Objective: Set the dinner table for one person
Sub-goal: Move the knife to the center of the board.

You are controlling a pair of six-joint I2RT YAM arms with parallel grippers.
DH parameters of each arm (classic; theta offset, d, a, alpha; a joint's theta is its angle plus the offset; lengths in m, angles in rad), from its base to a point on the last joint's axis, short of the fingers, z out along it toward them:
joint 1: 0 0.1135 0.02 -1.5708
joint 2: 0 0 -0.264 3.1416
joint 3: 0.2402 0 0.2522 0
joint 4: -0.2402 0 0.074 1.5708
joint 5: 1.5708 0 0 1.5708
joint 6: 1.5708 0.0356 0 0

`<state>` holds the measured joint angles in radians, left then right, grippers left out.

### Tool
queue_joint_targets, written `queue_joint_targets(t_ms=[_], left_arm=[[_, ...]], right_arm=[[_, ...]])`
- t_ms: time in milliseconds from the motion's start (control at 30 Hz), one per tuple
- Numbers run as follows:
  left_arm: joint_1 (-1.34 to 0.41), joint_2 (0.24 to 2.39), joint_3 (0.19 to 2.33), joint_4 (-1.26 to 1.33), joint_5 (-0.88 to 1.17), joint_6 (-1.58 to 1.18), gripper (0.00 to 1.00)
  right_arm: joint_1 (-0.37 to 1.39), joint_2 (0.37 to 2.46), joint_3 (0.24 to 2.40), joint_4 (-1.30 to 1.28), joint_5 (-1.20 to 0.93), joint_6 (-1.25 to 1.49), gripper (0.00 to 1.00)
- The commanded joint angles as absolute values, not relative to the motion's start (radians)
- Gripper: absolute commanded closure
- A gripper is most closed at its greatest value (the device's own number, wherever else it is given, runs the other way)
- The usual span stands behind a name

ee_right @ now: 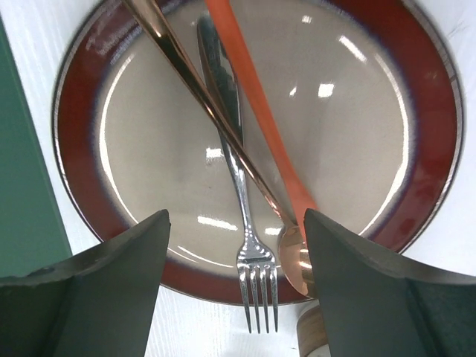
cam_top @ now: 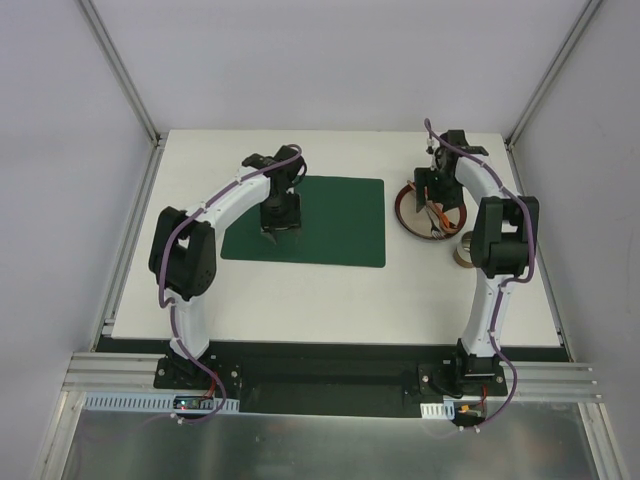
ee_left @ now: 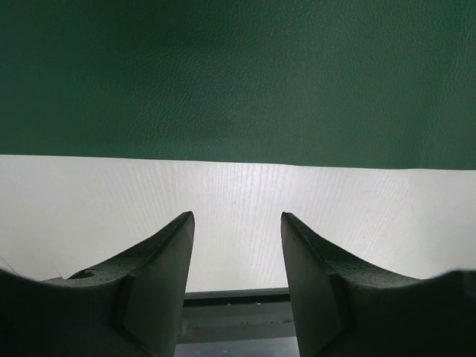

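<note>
Overhead: 1 dinner table [cam_top: 300, 300] under both arms carries 1 green placemat [cam_top: 335, 225] and 1 red-rimmed plate [ee_right: 74, 149] with 3 utensils [ee_right: 239, 186]; left gripper [ee_left: 238, 219] and right gripper [ee_right: 236, 216] both stand parted, empty.

Glossy glazed plate [ee_right: 78, 163], shiny metal fork [ee_right: 253, 264], matt placemat [ee_left: 238, 74].

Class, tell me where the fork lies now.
In the right wrist view the fork lies on the red-rimmed plate, crossed by the copper spoon and left of the orange utensil, tines past the rim; the plate sits right of the placemat.
</note>
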<state>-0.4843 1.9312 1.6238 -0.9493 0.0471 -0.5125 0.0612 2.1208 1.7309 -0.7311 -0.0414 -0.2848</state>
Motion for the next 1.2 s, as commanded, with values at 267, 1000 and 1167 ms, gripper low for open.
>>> queue_joint_targets(t_ms=[267,1000,1167], left_arm=[[-0.489,1.974,1.681,-0.983,0.046,-0.500,0.50],[-0.489,2.013,1.717,-0.994,0.038,-0.489,0.50],[-0.489,2.014,1.713,-0.994,0.038,-0.488,0.51]], right_arm=[[0.054,2.175,1.839,-0.802,-0.052,-0.322,0.24],[0.041,2.305,1.948,-0.877,-0.054,-0.307,0.44],[0.043,2.327,1.968,-0.896,-0.052,-0.301,0.60]])
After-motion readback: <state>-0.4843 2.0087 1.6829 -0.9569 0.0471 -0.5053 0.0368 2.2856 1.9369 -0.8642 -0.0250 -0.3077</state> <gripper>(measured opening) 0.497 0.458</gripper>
